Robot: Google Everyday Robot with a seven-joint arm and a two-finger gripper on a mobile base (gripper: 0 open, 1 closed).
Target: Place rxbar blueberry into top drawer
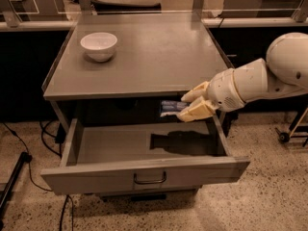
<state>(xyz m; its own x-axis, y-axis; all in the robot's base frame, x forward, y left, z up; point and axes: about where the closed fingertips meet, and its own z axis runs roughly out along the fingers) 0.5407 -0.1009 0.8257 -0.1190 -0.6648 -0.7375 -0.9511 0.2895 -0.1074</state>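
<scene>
The top drawer (144, 174) of the grey metal cabinet is pulled out, with a curved pull handle (149, 179) at the centre of its front panel. My gripper (188, 106) reaches in from the right and is shut on the rxbar blueberry (171, 108), a dark blue bar with a light end. It holds the bar above the drawer's right rear part, just below the front edge of the cabinet top. The arm's shadow falls on the drawer floor.
A white round bowl (98, 45) stands on the cabinet top (159, 57) at the back left. Cables and a dark stand leg (14, 177) lie on the speckled floor at left. A wheeled base (288, 131) stands at right.
</scene>
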